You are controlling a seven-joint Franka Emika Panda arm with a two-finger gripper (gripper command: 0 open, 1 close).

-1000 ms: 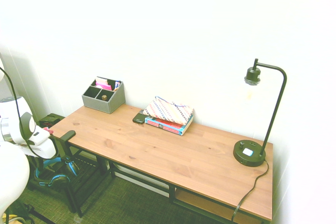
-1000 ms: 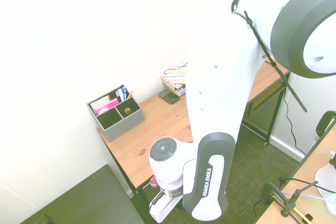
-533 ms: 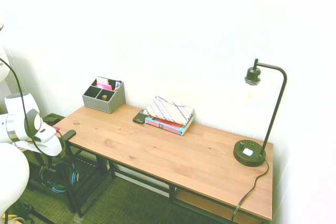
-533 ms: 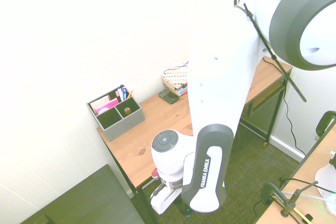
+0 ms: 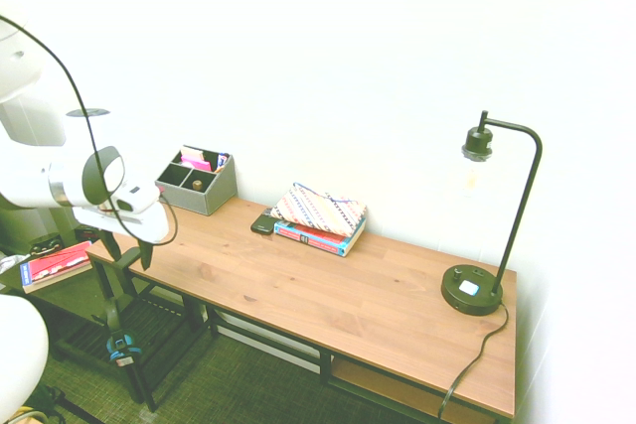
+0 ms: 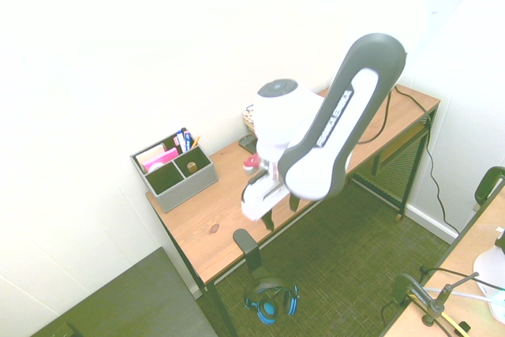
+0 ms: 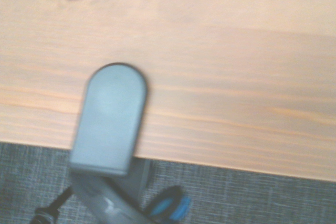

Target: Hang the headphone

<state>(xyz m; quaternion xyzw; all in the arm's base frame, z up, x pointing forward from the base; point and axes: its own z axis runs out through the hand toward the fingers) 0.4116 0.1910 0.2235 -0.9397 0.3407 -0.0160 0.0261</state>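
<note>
The headphone (image 6: pixel 272 303), black band and blue-and-black cups, hangs below the wooden desk's (image 6: pixel 229 195) end from a dark hook (image 6: pixel 245 244) clamped to the desk edge. In the first exterior view the headphone (image 5: pixel 118 347) dangles under that hook (image 5: pixel 127 258). My gripper (image 6: pixel 281 212) is above the desk's end, higher than the hook and clear of the headphone, open with nothing between its fingers. The wrist view looks down on the grey hook clamp (image 7: pixel 110 120) and a blue bit of the headphone (image 7: pixel 169 208) below the edge.
On the desk stand a grey organizer (image 5: pixel 196 182), a stack of books (image 5: pixel 320 217) with a dark phone (image 5: pixel 263 223) beside it, and a black lamp (image 5: pixel 487 230) at the far end. A red book (image 5: pixel 55 263) lies on a low shelf beside the desk.
The gripper opened and rose from low beside the desk's end to above the desktop. The headphone, let go, now hangs on the hook.
</note>
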